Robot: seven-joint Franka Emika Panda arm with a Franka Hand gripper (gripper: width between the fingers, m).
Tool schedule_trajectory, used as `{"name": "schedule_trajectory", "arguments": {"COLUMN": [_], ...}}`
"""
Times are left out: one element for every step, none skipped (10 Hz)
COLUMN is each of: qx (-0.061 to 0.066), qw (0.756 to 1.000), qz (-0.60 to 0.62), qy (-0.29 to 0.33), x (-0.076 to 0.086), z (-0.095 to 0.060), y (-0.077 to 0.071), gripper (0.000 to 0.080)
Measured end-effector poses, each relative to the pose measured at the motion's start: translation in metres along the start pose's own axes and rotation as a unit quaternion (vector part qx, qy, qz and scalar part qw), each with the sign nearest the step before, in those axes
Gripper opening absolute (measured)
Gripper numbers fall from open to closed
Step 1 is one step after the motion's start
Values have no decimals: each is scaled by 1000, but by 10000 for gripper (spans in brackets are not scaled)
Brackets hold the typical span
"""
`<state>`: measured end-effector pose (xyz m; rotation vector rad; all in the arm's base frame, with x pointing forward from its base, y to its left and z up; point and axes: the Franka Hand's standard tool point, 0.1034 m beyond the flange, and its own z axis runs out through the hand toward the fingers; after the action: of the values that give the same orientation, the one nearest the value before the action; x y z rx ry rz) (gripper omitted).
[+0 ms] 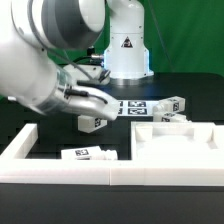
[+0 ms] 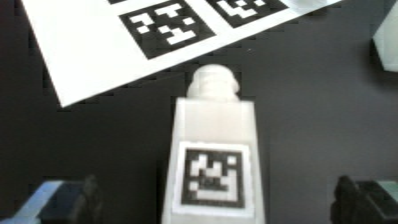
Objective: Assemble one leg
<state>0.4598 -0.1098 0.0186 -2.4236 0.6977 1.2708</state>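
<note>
Bright, even light bleaches the short white plastic post point(image 2: 214, 125) between the blurred dark fingers point(image 2: 64, 200) of the claw point(image 2: 214, 203).

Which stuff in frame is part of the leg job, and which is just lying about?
Job:
leg
open pincer straddling it
panel, likely its mount

Lying about:
spare leg by the wall
two more legs past the panel
marker board
</note>
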Motion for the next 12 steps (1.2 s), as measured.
{"name": "schedule_trajectory", "arguments": {"qx": [-2,-3,-4,-5,-5,-5,-5,-6,-6,-9,-14,-18], "qw": [1000,1000,1000,1000,1000,1000,1000,1000,1000,1000,1000,1000], "qz": [0,-1,-1,-1,0,0,-1,-1,-1,-5,-13,-12], "qy": [-8,-4,-5,-6,-7,-8,-8,-8,-8,-6,-1,-4], "x": [2,4,5,5,6,6,6,6,6,4,-5,-23], "z": [2,3,4,6,7,8,8,8,8,6,0,-9], "y": [0,-2,-2,-2,-2,-2,-2,-2,-2,-6,-16,-34], "gripper": [649,649,649,649,518,518,379,283,283,284,284,284]}}
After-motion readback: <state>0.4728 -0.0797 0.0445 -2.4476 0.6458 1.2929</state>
